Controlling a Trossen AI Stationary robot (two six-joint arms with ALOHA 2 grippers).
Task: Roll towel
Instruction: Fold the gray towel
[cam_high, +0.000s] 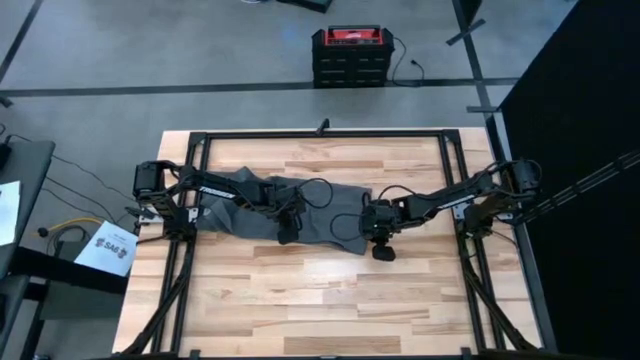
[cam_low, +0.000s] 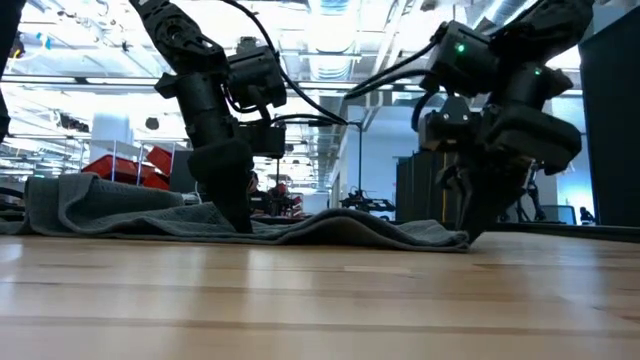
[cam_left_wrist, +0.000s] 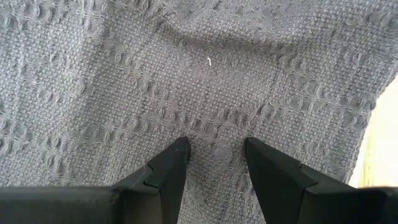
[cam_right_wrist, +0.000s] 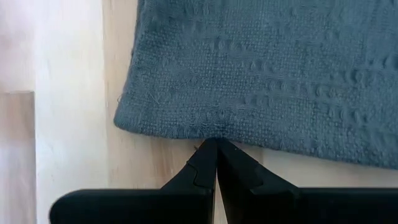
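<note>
The towel (cam_high: 290, 210) lies spread and rumpled on the table (cam_high: 320, 300), long axis running from the left arm's side to the right's. The right gripper (cam_right_wrist: 216, 149), fingers together just beside the hem near one corner, sits at the towel's right end. The left gripper (cam_left_wrist: 216, 158), fingers apart, presses down on the cloth mid-towel. Judgement: rolling would proceed leftward from the right end, so the right arm is better placed to start.
</note>
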